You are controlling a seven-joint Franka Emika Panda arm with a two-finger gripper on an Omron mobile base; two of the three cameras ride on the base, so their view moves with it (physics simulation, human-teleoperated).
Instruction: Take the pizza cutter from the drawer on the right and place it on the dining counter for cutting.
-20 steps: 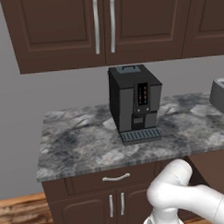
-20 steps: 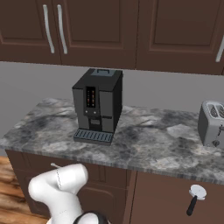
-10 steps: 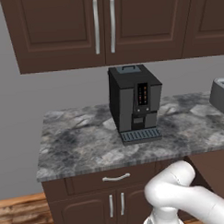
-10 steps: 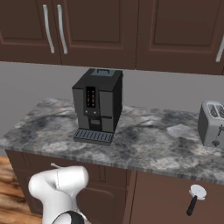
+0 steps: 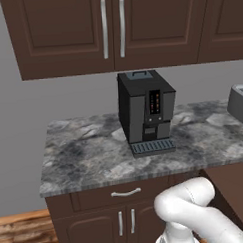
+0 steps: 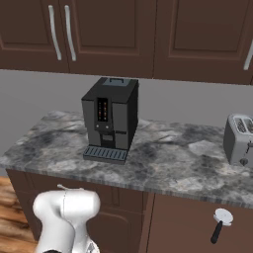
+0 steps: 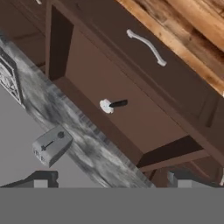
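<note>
The pizza cutter [image 7: 111, 105], a small white wheel on a short dark handle, lies flat on the floor of the open right drawer [image 7: 148, 127]. In the right base view the pizza cutter [image 6: 220, 225] shows in that drawer [image 6: 188, 222], below the stone counter's edge. My gripper [image 7: 111, 181] is open and hangs well above the drawer, looking down into it, with nothing between its fingertips [image 7: 41, 179]. The dining counter is out of view.
The wall counter [image 6: 173, 158] carries a black coffee machine [image 6: 111, 118] and a silver toaster [image 6: 239, 139]. The drawer front has a curved metal handle [image 7: 146, 46]. Wood floor [image 7: 197, 26] lies beyond it. Upper cabinets [image 5: 114, 28] hang over the counter.
The arm's elbow has shifted slightly at the bottom of both base views. The counter, the coffee machine and the cutter have not moved.
</note>
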